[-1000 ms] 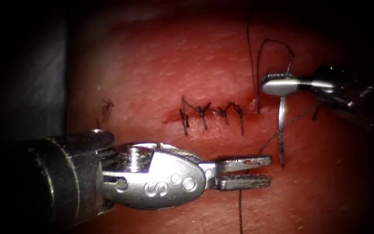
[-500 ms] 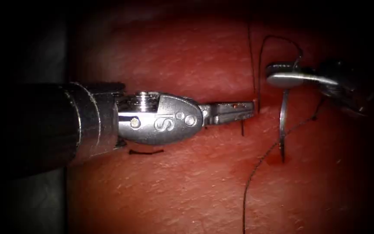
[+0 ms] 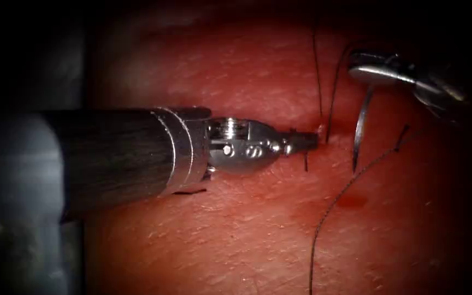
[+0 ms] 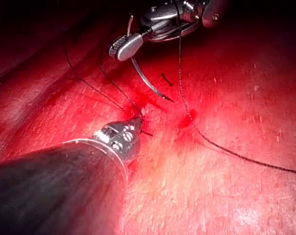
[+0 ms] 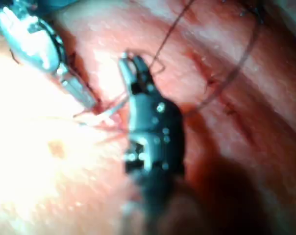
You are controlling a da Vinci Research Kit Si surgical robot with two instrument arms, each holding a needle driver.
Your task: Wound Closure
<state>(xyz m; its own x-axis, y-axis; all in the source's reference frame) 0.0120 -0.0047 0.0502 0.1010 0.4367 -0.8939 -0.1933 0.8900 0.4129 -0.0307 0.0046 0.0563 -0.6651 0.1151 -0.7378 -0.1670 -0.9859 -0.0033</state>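
Right tool clenched on needle near its tail, clear of tissue; left tool closed at cut's right end, grasp unclear.

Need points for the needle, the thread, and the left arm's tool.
needle [image 3: 360, 127], endoscope view, mid-curve of its body.
thread [image 3: 329, 210], endoscope view, loose strand on the tissue.
left arm's tool [image 3: 306, 142], endoscope view, claw tip.

my right tool holds the curved needle near its upper end, jaws closed on it. the needle hangs clear of the tissue, tip pointing down, right of the cut's right end. dark thread trails down across the tissue. my left tool has its tip at the cut's right end, jaws closed.
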